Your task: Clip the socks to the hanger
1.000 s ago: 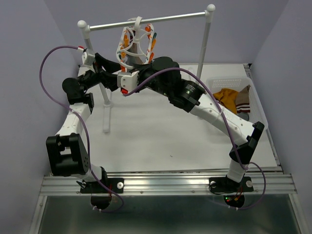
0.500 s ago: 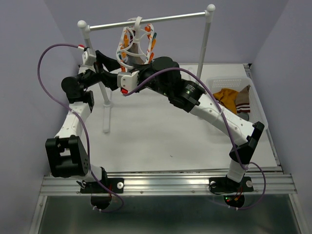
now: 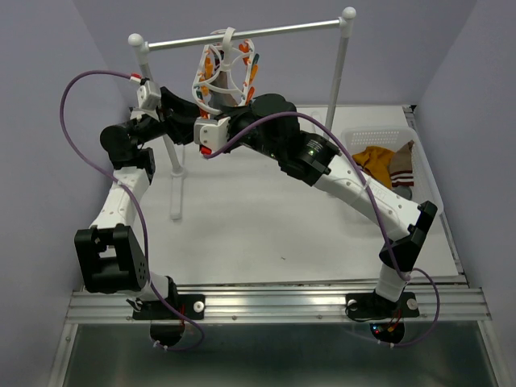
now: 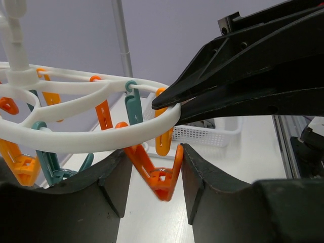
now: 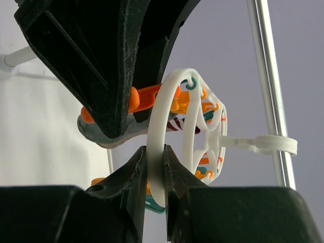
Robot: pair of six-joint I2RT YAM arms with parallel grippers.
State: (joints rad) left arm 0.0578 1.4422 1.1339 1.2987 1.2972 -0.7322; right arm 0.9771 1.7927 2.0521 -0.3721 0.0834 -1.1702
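Hanger: the hanger [image 3: 226, 76] hangs by its hook from the crossbar of the rack [image 3: 282, 32], tilted, with one striped sock already hanging from it.
Hanger build: a thin oval ring of smooth, hard white plastic with curved spokes; small orange and teal clips dangle from little loops and can swing freely.
Orange clip: the orange clip [image 4: 157, 179] is a glossy V of two stiff handles, sitting just under the ring's rim.
Left gripper: the left gripper [image 4: 156, 157] has its jaws about halfway in, one on each side of the orange clip. Both handles appear to touch the pads.
Right gripper: the right gripper [image 5: 154, 152] pinches the white rim between nearly closed jaws.
Socks: the other socks [image 3: 379, 157], soft mustard and striped fabric, lie bunched in the white lattice basket [image 3: 379, 133] on the table [image 3: 266, 226], well apart from the hanger.
Risk, slip: the clip's handles are slick and slanted, so a squeeze off their middle would likely pop it out sideways.
Risk, swing: the hanger pivots on its hook; if the rim pinch gives, the ring could turn away or lift off the crossbar.
Risk, order: neither gripper holds a sock, so an opened clip has nothing to bite.
Risk, crowding: both sets of black fingers meet at one rim spot and could knock together.
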